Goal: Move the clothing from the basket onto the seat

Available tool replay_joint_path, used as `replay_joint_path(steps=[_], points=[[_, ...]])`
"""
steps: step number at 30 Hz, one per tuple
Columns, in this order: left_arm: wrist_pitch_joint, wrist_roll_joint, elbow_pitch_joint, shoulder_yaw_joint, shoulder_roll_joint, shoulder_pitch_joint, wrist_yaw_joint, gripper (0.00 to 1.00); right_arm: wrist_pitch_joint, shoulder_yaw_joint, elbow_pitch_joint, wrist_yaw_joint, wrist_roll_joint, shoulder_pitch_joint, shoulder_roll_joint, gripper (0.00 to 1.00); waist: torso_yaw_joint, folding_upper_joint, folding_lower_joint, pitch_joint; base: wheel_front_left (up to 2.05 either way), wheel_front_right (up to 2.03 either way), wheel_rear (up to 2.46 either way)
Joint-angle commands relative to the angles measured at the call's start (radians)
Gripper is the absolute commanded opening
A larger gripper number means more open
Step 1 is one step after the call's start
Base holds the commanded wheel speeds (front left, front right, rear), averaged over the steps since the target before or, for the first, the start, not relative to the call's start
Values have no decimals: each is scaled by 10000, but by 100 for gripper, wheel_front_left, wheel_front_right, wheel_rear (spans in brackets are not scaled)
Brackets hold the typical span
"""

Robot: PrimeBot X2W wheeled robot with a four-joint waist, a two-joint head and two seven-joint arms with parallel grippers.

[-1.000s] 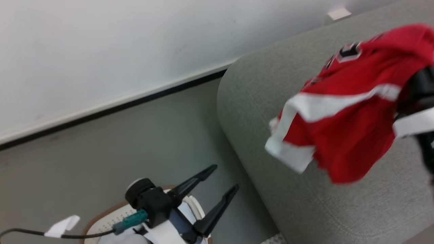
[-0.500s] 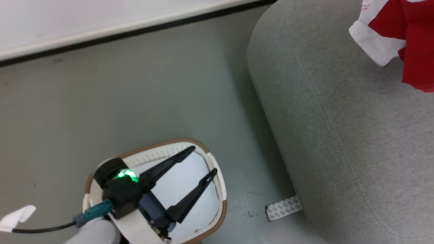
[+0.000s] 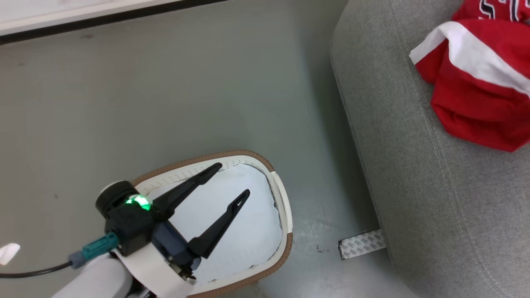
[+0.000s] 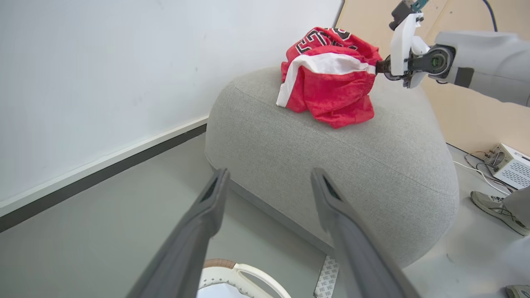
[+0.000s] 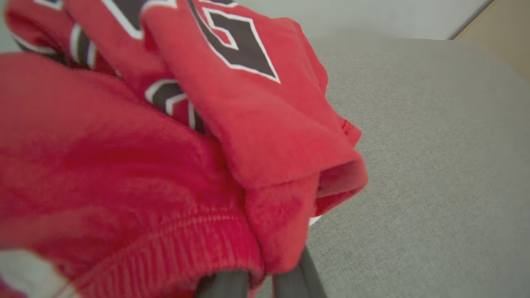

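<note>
While the right gripper (image 4: 381, 67) is clamping the jersey (image 4: 331, 85) atop the sofa (image 4: 331, 153), the left gripper (image 3: 232, 179) is hanging over the basket, jaws apart.

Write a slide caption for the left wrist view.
Right pincer shut on red jersey resting on grey sofa; open left pincer above basket.

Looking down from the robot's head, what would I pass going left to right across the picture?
The basket, a patterned strip on the floor, the sofa, then the red jersey lying on it.
</note>
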Motion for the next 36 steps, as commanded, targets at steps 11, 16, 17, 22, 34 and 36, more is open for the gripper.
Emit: replay_joint_path(steps=[11, 16, 17, 22, 34, 36], points=[[-4, -153, 650, 201, -585, 416, 10, 100, 792, 494, 174, -25, 146, 945, -251, 100, -235, 0, -2, -1411, 0, 0, 0], [-4, -187, 1300, 403, -1213, 776, 10, 100, 1820, 1500, -71, -25, 891, 1414, -982, 100, -351, 0, -2, -2649, 0, 0, 0], [-4, -191, 1448, 499, -1346, 861, 10, 100, 1931, 1750, -273, -25, 1083, 1502, -1192, 100, -356, 0, -2, -2907, 0, 0, 0], [-4, -177, 2065, 1105, -1962, 1298, 98, 100, 2074, 2937, -1530, -25, 2373, 2074, -2289, 100, -282, 0, -2, -4031, 0, 0, 0], [-4, 13, 3125, 3578, -2615, 2050, 1084, 100, -127, 3628, -3897, -25, 4416, 3427, -2760, 100, 590, 0, -2, -5470, 0, 0, 0], [-4, 18, 3237, 4027, -2624, 2229, 1171, 100, -614, 3508, -4166, -25, 4438, 3752, -2494, 100, 670, 0, -2, -5540, 0, 0, 0]])
